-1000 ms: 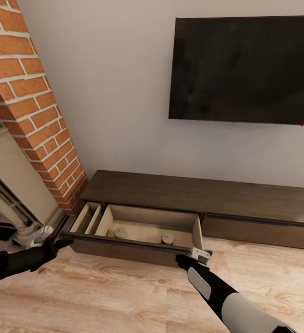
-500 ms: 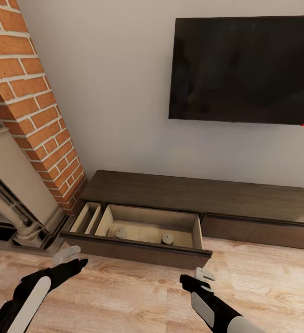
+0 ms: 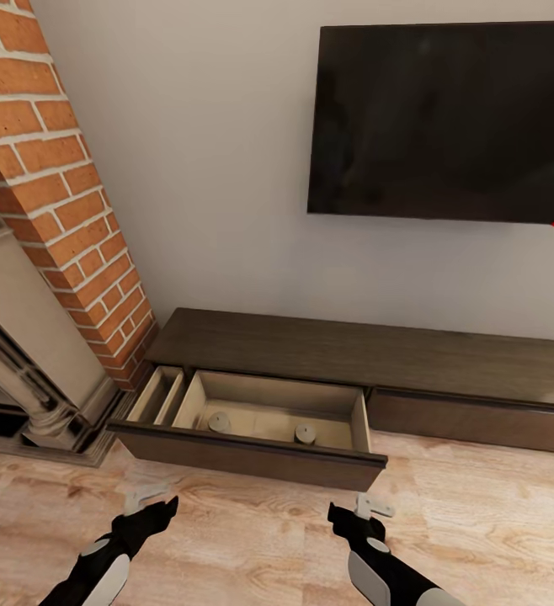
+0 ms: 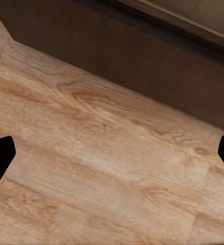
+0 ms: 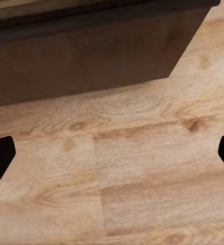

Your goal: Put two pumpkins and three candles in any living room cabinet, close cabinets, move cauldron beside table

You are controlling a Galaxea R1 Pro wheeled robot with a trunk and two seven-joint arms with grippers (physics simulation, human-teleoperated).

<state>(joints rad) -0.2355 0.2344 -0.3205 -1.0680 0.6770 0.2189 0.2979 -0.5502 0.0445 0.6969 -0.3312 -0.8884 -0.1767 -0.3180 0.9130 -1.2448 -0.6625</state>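
The long dark-brown cabinet (image 3: 353,349) runs along the wall, and its left drawer (image 3: 243,450) is pulled out. Two small grey round candles (image 3: 219,422) (image 3: 306,434) stand on the drawer's pale floor. My left gripper (image 3: 152,498) hovers open over the wood floor, a little in front of the drawer's left half. My right gripper (image 3: 354,509) is open too, just in front of the drawer's right corner. The dark drawer front (image 4: 142,56) (image 5: 91,61) lies ahead of each wrist, with bare floor between the fingers. The pumpkins, cauldron and table are out of view.
A brick column (image 3: 66,194) and a pale fireplace surround (image 3: 24,353) stand to the left of the cabinet. A black TV (image 3: 445,122) hangs on the wall above. The cabinet's right drawer front (image 3: 479,421) is pushed in. Wood floor (image 3: 252,539) spreads in front.
Both arms have pulled back from the drawer front toward me. The left gripper moved right from the drawer's left corner, and the right gripper left the right corner. The drawer stays out.
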